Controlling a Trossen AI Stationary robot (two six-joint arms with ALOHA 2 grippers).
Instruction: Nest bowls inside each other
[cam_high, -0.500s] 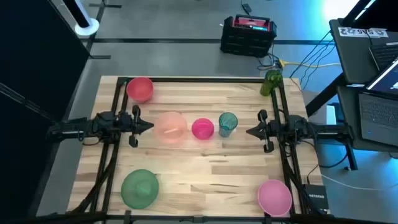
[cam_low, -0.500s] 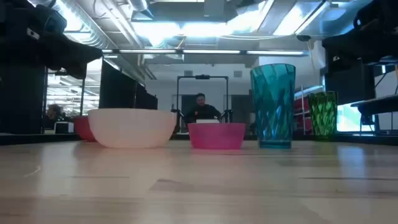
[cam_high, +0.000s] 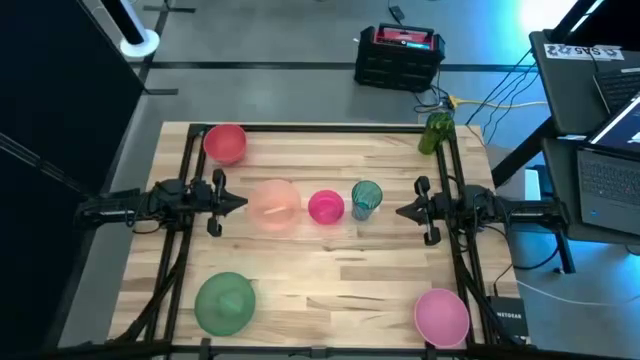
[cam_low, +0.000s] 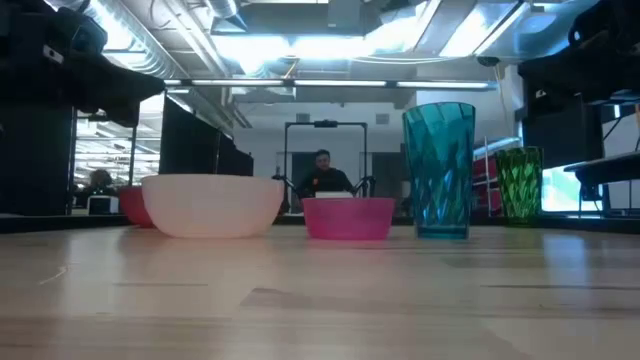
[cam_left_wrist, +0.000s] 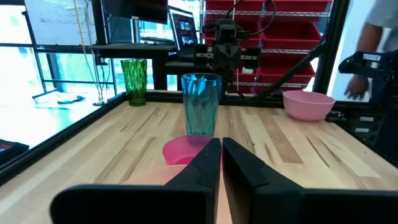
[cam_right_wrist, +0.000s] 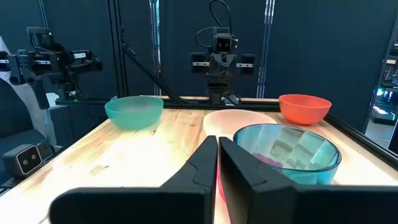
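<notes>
Five bowls rest on their bases on the wooden table. The coral pink bowl (cam_high: 225, 142) is at the far left, the pale translucent pink bowl (cam_high: 273, 204) and the small magenta bowl (cam_high: 326, 207) stand mid-table, the green bowl (cam_high: 224, 303) is near left, and the large pink bowl (cam_high: 441, 315) near right. My left gripper (cam_high: 243, 203) hovers shut just left of the pale bowl, touching nothing. My right gripper (cam_high: 400, 212) hovers shut to the right of the teal cup (cam_high: 366, 199). Each points level toward the table's middle.
The tall teal cup stands upright between the magenta bowl and my right gripper. A green ribbed cup (cam_high: 437, 132) stands at the table's far right corner. Black frame rails (cam_high: 190, 160) run along both sides. A person (cam_low: 322, 172) sits in the room beyond.
</notes>
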